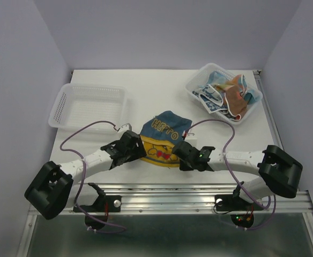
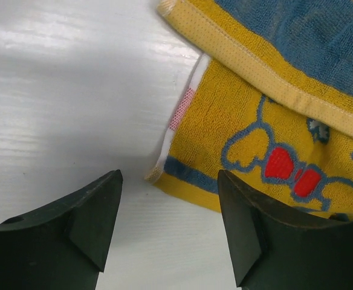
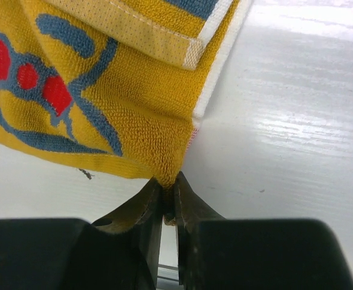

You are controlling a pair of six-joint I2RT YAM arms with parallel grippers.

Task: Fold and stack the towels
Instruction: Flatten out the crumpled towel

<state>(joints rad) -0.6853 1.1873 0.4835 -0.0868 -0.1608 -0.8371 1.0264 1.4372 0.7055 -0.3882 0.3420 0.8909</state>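
Note:
A mustard yellow towel [image 1: 159, 144] with blue and red figures and a blue folded-over part lies on the white table between my two grippers. My right gripper [image 3: 167, 187] is shut on the yellow towel's [image 3: 104, 109] near right corner. My left gripper [image 2: 167, 211] is open and empty, its fingers [image 2: 92, 211] straddling bare table just short of the towel's [image 2: 249, 139] near left corner. Several other towels [image 1: 226, 93], blue-white patterned and orange-brown, lie crumpled in a white basket [image 1: 195, 85] at the back right.
An empty white perforated basket [image 1: 89, 107] stands at the back left. The table's front rail [image 1: 167, 193] runs level with both arm bases. Purple cables loop over both arms.

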